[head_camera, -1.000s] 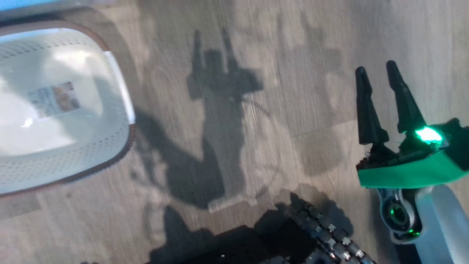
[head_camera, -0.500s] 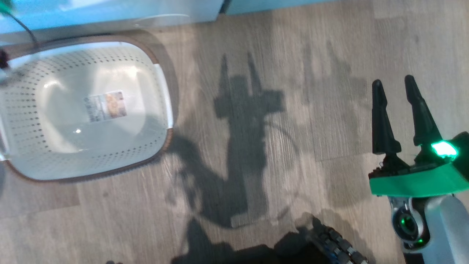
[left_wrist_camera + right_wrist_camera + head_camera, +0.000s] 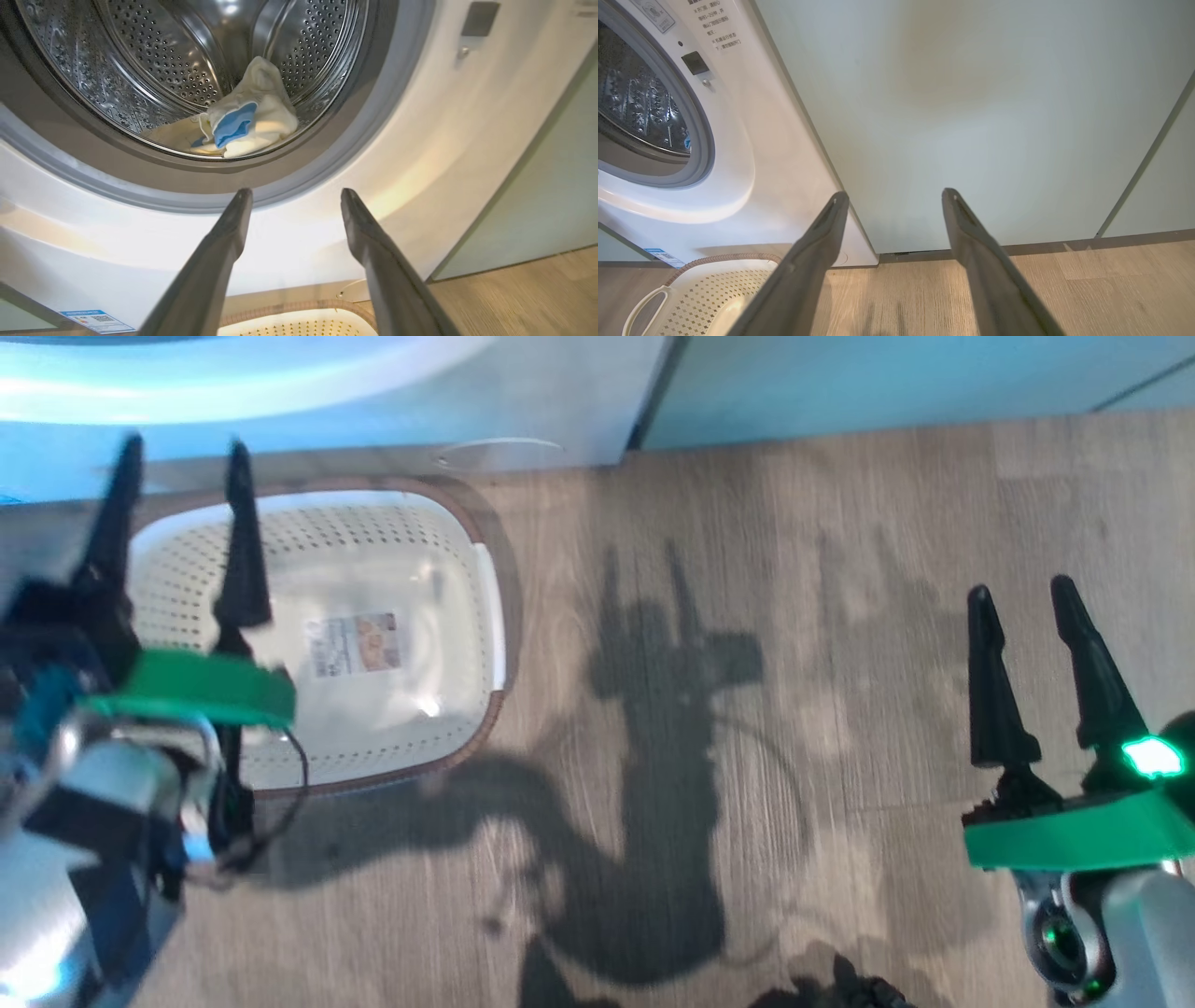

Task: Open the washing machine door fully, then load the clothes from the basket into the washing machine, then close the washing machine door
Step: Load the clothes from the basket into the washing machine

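Note:
The washing machine (image 3: 467, 140) stands with its round opening uncovered; the washing machine door is out of view. Pale cream clothes (image 3: 261, 121) with a blue patch lie inside the steel drum (image 3: 154, 70). Below the machine's front, the basket (image 3: 411, 569) sits on the floor holding no garments, its base label showing; its rim also shows in the wrist views (image 3: 299, 310) (image 3: 714, 280). My left gripper (image 3: 184, 443) (image 3: 294, 193) hangs open over the basket's left side, pointing at the machine's lower front. My right gripper (image 3: 1020, 588) (image 3: 894, 193) is open above bare floor, far right of the basket.
Pale green cabinet panels (image 3: 971, 116) run to the right of the machine (image 3: 752, 140). Wood-look floor (image 3: 747, 523) spreads between the basket and my right arm, crossed by my own shadow. A blue sticker (image 3: 96, 319) sits low on the machine's front.
The head camera has swung, so the basket now sits further right and the machine's base shows at the top. My left gripper has come into the head view. Both grippers stay open.

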### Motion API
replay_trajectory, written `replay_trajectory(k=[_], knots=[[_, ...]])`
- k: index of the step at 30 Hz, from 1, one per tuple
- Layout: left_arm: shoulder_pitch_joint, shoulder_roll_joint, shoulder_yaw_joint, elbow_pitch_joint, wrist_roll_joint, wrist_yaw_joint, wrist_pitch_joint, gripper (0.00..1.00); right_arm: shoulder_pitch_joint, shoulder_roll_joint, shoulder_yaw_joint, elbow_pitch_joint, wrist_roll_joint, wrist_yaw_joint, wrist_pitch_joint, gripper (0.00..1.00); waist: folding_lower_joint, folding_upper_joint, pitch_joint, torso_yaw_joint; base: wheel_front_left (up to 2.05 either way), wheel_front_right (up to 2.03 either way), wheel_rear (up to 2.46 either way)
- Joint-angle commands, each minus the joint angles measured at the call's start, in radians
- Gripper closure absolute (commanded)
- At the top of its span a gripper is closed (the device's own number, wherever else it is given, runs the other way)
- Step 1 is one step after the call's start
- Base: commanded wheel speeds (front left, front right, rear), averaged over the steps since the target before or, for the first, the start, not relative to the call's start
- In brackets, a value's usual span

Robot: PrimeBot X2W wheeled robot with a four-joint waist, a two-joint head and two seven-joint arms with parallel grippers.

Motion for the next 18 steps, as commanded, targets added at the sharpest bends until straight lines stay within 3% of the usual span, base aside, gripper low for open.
replay_trajectory(k=[1,7,18], knots=[[0.037,0.029,0.039,-0.063,0.021,0.071,-0.009,0.0,0.033,-0.026,0.011,-0.023,-0.013,0.0,-0.006,0.0,0.0002,-0.0001,-0.032,0.024,0.0,0.0,0.0],[0.166,-0.009,-0.005,-0.122,0.059,0.133,-0.014,0.0,0.065,-0.049,0.01,-0.009,-0.022,0.0,-0.006,0.0,0.0002,-0.0001,-0.093,0.059,0.0,0.0,0.0],[0.262,-0.082,-0.033,-0.08,0.009,0.141,-0.018,0.0,0.109,-0.061,0.012,0.021,-0.034,0.0,-0.006,0.0,0.0002,-0.0001,-0.19,0.104,0.0,0.0,0.0]])
